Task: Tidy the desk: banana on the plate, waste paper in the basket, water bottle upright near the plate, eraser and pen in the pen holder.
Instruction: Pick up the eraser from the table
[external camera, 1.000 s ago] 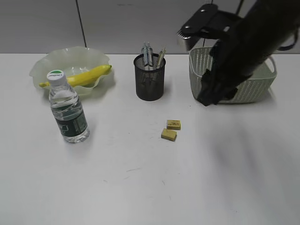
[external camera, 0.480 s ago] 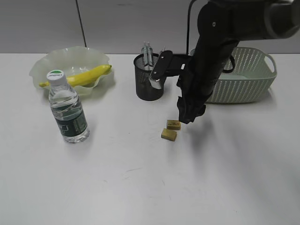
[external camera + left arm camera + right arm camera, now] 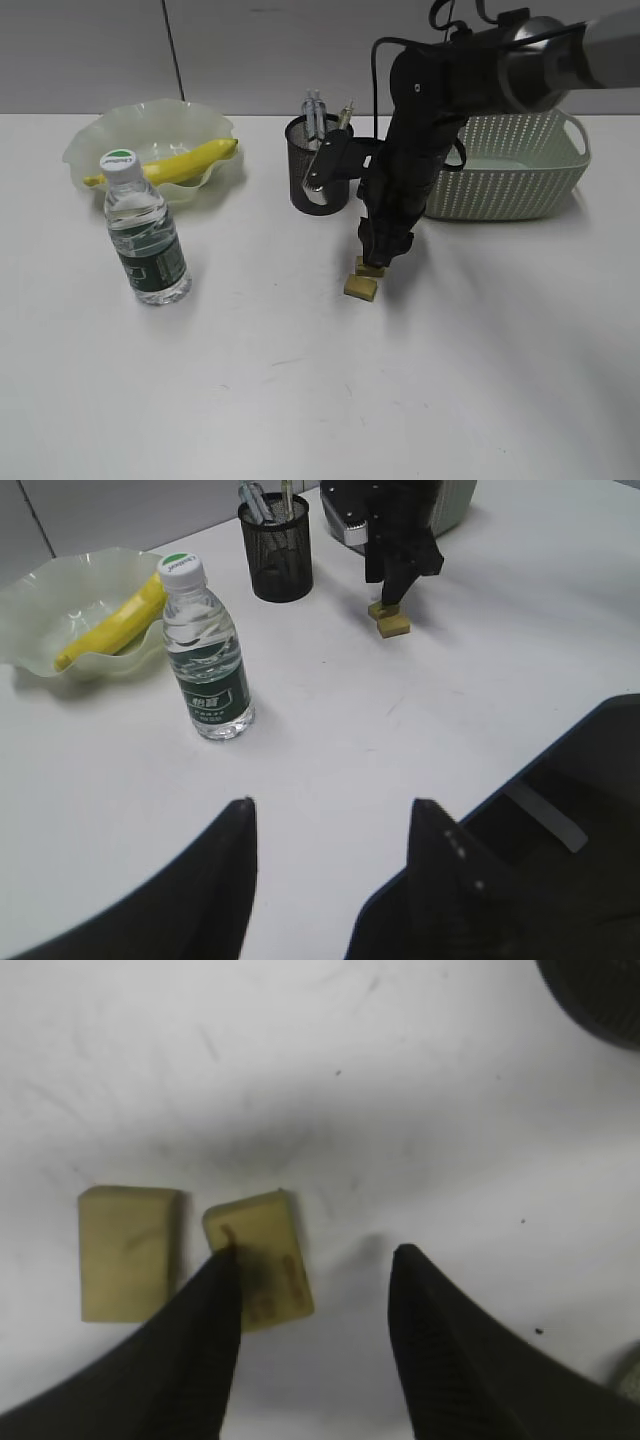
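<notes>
Right gripper hangs low over two erasers on the desk, fingers spread; one finger overlaps the edge of the right eraser, the other stands apart to its right. The left eraser lies just beside it. Left gripper is parted too, holding nothing, near the front edge. Farther back, the banana lies in the plate, the bottle stands upright near it, pens stand in the holder, and the basket sits far right.
</notes>
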Controlling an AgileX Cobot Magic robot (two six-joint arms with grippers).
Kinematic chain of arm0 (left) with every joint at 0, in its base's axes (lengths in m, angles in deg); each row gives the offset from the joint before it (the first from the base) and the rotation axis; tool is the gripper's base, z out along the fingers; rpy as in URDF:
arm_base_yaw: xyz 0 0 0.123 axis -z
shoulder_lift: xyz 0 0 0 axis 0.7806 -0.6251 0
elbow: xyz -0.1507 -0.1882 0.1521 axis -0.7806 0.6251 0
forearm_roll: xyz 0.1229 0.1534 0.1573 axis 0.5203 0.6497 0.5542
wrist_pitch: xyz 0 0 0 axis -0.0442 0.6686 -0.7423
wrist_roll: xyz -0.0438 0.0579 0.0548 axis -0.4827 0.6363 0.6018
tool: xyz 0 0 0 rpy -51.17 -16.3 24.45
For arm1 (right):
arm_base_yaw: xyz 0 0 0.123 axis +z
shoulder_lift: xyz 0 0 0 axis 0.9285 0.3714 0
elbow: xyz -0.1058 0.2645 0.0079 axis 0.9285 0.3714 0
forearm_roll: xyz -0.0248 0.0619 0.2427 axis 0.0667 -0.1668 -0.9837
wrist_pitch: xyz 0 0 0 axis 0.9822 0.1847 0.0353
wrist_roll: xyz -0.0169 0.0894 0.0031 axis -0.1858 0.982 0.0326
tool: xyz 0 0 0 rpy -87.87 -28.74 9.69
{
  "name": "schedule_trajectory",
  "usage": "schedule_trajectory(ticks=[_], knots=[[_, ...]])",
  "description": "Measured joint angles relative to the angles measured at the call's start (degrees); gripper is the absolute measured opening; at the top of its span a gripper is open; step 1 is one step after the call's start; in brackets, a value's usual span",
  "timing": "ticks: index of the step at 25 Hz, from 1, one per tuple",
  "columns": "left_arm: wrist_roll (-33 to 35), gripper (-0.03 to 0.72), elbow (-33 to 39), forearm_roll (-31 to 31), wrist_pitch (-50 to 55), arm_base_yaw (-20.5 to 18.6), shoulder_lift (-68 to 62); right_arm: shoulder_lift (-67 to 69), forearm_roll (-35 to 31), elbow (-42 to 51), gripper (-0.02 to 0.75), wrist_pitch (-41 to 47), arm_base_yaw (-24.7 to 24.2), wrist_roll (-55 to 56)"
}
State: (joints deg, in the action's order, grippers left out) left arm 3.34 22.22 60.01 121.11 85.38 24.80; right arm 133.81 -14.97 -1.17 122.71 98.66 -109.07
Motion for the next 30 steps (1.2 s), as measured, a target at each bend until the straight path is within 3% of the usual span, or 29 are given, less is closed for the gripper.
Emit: schedule_trajectory(ticks=[30], knots=[[0.0,0.367,0.0,0.0,0.0,0.0,0.0,0.42,-0.14,-1.78,0.372,2.65,0.0,0.19]])
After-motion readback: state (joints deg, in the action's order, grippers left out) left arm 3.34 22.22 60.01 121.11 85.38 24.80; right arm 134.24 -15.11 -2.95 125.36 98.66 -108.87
